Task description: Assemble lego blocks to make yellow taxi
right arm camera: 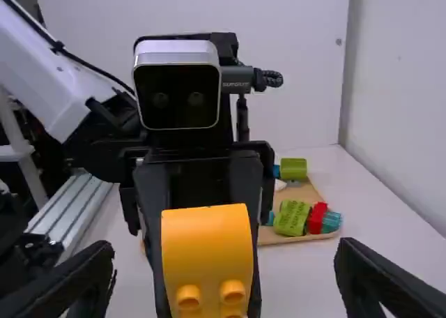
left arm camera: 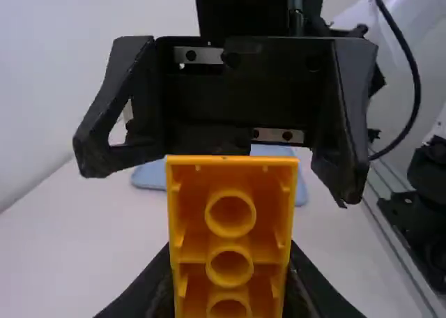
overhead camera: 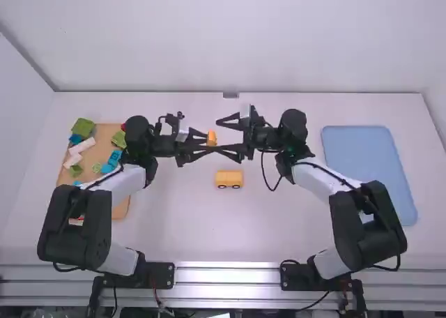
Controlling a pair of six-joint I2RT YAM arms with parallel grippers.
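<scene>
Above the table's middle, my left gripper (overhead camera: 202, 144) is shut on an orange-yellow block (overhead camera: 212, 138). In the left wrist view the block (left arm camera: 231, 227) turns its hollow, tubed underside to the camera, clamped in the left gripper (left arm camera: 230, 290). Facing it, my right gripper (overhead camera: 231, 138) stands open around the block's far end, apparently without touching it. From the right wrist view, the block (right arm camera: 208, 255) shows a curved smooth side and studs between the wide-apart fingers of the right gripper (right arm camera: 224, 269). A yellow car body with wheels (overhead camera: 228, 179) rests on the table below.
At the left, a wooden tray (overhead camera: 122, 208) holds several green, blue, white and red blocks. A blue tray (overhead camera: 368, 166) lies on the right side of the table. The right arm's cable hangs in a loose loop near its wrist.
</scene>
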